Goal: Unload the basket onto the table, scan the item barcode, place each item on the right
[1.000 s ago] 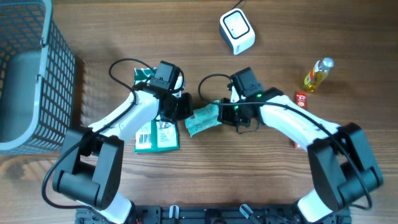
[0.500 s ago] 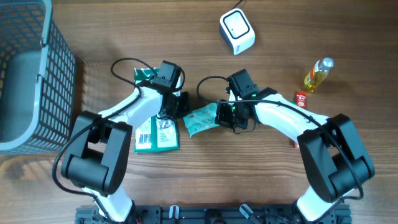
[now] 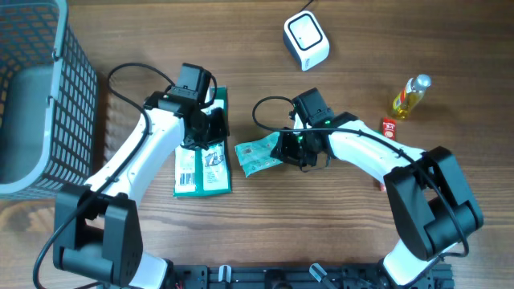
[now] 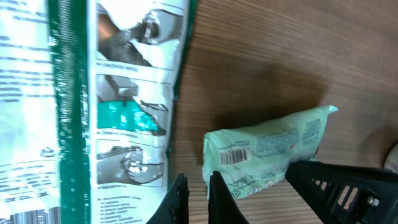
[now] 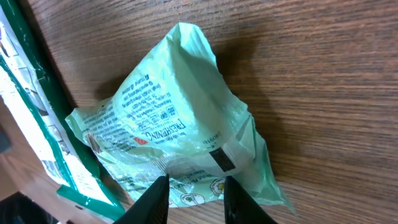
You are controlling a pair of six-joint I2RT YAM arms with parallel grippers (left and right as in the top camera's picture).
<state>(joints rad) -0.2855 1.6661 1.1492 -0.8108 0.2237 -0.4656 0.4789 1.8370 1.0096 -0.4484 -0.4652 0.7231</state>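
Left gripper (image 4: 196,190), fingers together and holding nothing, hangs at the right edge of a big green-and-white bag (image 3: 201,168). Just right of that, the pale green packet (image 3: 259,154) lies flat on the surface (image 3: 321,241), barcode (image 4: 234,156) face up (handy for scanning). At the packet's right end the right gripper (image 5: 194,186) has its fingers apart; whether they touch the wrapper I cannot tell. With the scanner (image 3: 306,41) well apart, the scan looks not yet done: the packet must be shown to it. Barcode digits are too small to read.
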